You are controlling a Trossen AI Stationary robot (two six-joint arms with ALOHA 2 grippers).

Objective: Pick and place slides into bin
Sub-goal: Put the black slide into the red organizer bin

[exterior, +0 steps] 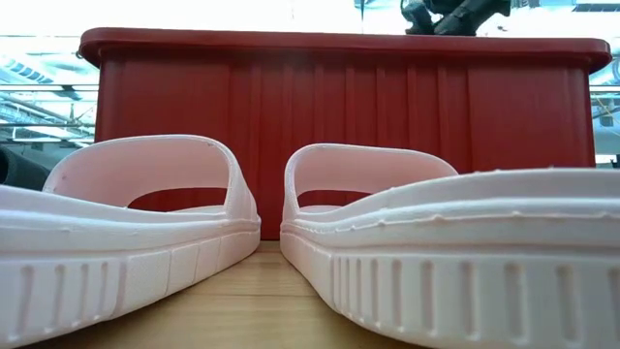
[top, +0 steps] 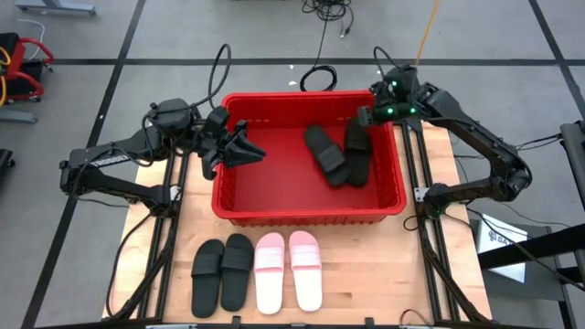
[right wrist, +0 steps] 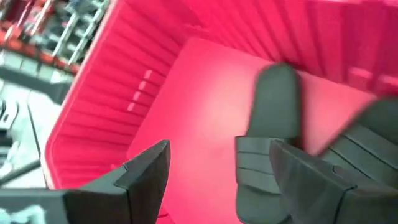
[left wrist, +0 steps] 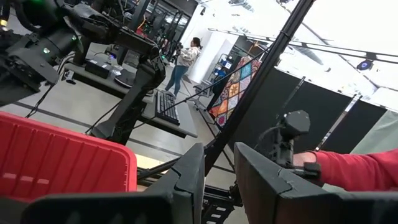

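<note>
— Slides: two matte black foam sandals (top: 336,153) lying in the big red slotted plastic bin (top: 239,194); another black pair (top: 222,270) and a pale pink pair (top: 289,270) lined up on the wooden table (top: 384,265) in front, long axes pointing at the bin.

— Nearest arm?

— Neither close. Right gripper (right wrist: 211,171) spread wide, empty, above the bin's far right corner. Left gripper (top: 249,151) nearly closed, empty, over the bin's left rim. Bin wall between both and the row.
</note>
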